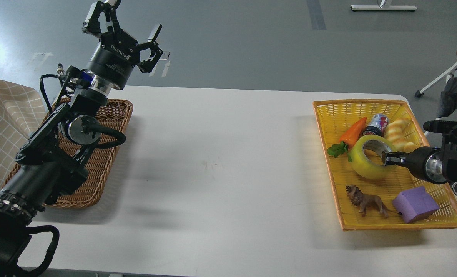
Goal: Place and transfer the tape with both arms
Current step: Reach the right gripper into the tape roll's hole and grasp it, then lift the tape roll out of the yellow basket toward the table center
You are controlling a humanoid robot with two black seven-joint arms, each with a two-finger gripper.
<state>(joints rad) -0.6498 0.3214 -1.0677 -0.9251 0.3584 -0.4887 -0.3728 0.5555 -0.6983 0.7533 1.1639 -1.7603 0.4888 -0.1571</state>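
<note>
Lifting the tape [369,161] from the yellow basket [366,225], we should keep our right gripper [390,158] pinching its rim, rise straight clear of the carrot [352,132], toward our spread left gripper [125,31]

The left arm [55,154] is rising from the lower left edge, its wrist angling up and away, and the left gripper [126,29] at its far end is spreading its fingers [154,32] wide with nothing between them. The right arm [443,165] is reaching in level from the right edge, its right gripper [390,158] pointing leftward, its fingers pinching the rim of the yellow tape roll.
</note>
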